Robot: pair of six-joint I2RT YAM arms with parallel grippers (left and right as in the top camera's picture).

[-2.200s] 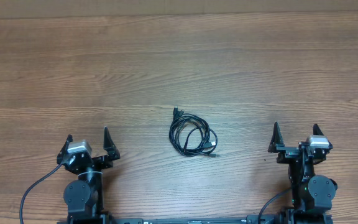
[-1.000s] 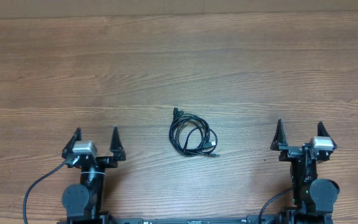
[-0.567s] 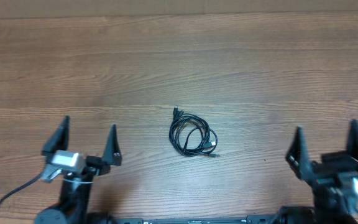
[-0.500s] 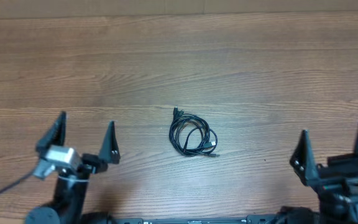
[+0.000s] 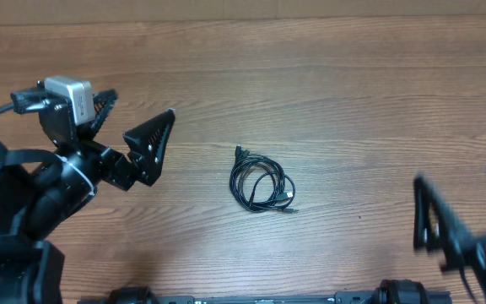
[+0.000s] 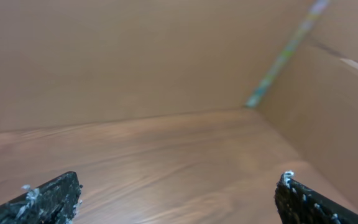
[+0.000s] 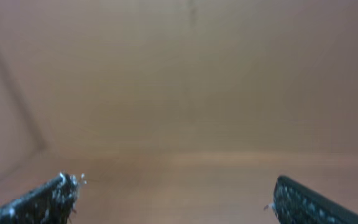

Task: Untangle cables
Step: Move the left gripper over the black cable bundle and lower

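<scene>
Cables [image 5: 262,187]: thin black glossy cords in one small loose coil, mid tabletop [image 5: 327,93]. There is a small black plug at the coil's upper left and a silvery plug end at its lower right; strands overlap and I can't tell how many cords there are. The tabletop is brown wood grain, matte and flat, with bare wood on every side of the coil. A tan wall [image 6: 135,56] runs along the far edge. Left claw [image 5: 142,103]: black wedge-shaped fingers spread wide, holding nothing, raised at the left and well apart from the coil. Right claw [image 5: 458,179]: blurred at the lower right edge, fingers likewise parted and empty, well apart from the coil. Both wrist views are blurry, showing dark ridged fingertips [image 6: 48,198] low in frame with wood and tan wall beyond.
</scene>
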